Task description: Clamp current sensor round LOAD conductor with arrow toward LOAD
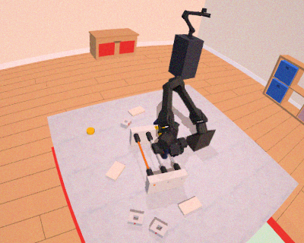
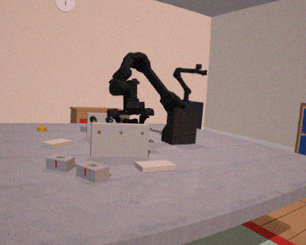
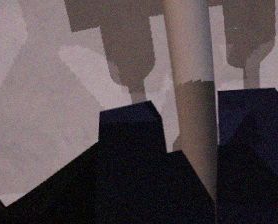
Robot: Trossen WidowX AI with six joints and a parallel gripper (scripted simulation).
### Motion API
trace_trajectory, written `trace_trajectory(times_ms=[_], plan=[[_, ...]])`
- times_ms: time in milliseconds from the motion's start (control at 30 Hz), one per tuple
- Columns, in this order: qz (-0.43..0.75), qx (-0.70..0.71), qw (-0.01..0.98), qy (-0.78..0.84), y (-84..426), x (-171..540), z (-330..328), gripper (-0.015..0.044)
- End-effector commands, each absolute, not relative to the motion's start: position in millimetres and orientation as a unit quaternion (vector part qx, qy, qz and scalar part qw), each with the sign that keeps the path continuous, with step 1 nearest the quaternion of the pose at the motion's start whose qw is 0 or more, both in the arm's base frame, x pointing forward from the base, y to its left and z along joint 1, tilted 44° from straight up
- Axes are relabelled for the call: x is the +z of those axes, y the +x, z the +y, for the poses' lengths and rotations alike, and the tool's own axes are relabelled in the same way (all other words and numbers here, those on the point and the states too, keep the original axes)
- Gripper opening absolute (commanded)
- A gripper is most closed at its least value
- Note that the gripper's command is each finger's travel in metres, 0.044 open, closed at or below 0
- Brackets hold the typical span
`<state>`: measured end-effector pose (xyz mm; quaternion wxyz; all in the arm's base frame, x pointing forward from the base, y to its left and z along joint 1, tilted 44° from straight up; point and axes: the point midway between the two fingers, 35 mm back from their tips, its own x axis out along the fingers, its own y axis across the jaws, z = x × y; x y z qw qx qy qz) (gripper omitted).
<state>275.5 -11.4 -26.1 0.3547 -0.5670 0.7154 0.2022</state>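
Pinching the dark-blue sensor (image 1: 165, 154) (image 3: 131, 114), the gripper (image 1: 166, 150) (image 2: 128, 122) (image 3: 191, 131) could leave it unlatched if uneven pressure skews its halves.

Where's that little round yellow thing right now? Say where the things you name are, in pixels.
The yellow disc (image 1: 90, 130) (image 2: 41, 129) lies on the table's left side in the top view, left of the white holder with the orange rod; the exterior view shows it near the table's far left edge.

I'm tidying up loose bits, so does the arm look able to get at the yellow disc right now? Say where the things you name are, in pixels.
Probably not straight away: the gripper (image 1: 166, 153) (image 2: 134, 120) (image 3: 190, 117) looks shut on the dark-blue sensor (image 3: 191, 45). Once freed, likely yes, rising over the orange cable (image 1: 143, 153); nothing covers the disc (image 1: 90, 130) (image 2: 41, 129).
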Motion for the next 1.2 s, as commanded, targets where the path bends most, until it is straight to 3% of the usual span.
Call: trace_trajectory(times_ms=[0, 1167], plan=[[0.715, 0.201, 0.355, -0.567, 275.9, -25.8, -11.3, 0.0], [0.706, 0.196, 0.355, -0.581, 275.9, -20.4, -5.7, 0.0]])
